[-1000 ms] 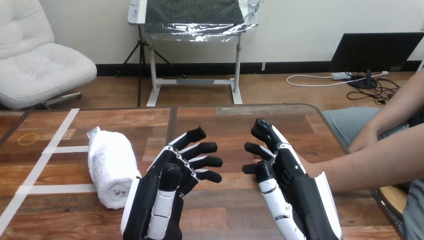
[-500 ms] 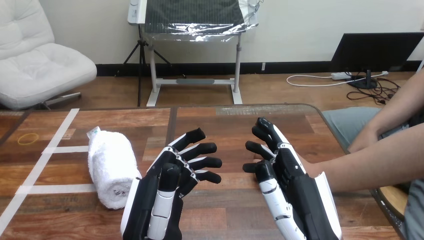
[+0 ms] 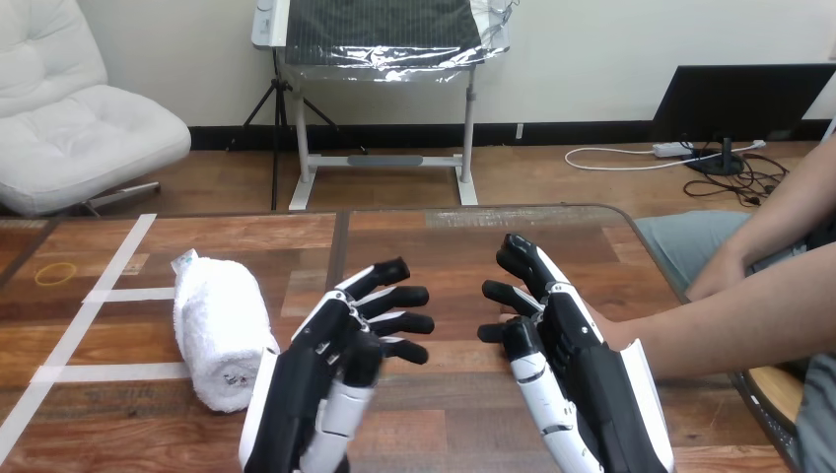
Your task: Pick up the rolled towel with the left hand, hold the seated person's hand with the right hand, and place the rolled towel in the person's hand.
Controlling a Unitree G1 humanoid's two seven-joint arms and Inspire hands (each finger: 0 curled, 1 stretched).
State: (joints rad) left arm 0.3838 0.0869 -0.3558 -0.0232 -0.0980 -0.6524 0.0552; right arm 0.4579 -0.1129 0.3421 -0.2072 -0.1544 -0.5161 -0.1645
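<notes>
Head view: left hand (image 3: pixel 313 386), fingers spread and empty, just beside towel (image 3: pixel 215 330) near bench (image 3: pixel 444 246) left edge. Right hand (image 3: pixel 564 350), fingers straight, gripping nothing, alongside person's forearm (image 3: pixel 720 325).

Bright even light, soft shadows on the table (image 3: pixel 444 241).

1. The rolled towel (image 3: pixel 219 330) is white terry cloth, matt, with a nubbly looped pile.
2. The table (image 3: pixel 444 246) is brown wood in planks with visible grain, smooth and varnished to a soft sheen.
3. The tape strips (image 3: pixel 128 294) on the table are pale, flat and matt.
4. The left hand (image 3: pixel 306 384) and the right hand (image 3: pixel 572 365) are hard plastic: glossy black bodies and smooth white shells that catch the light.
5. The small yellow ring (image 3: pixel 55 273) on the table looks like rubber, though it is too thin to be sure.
</notes>
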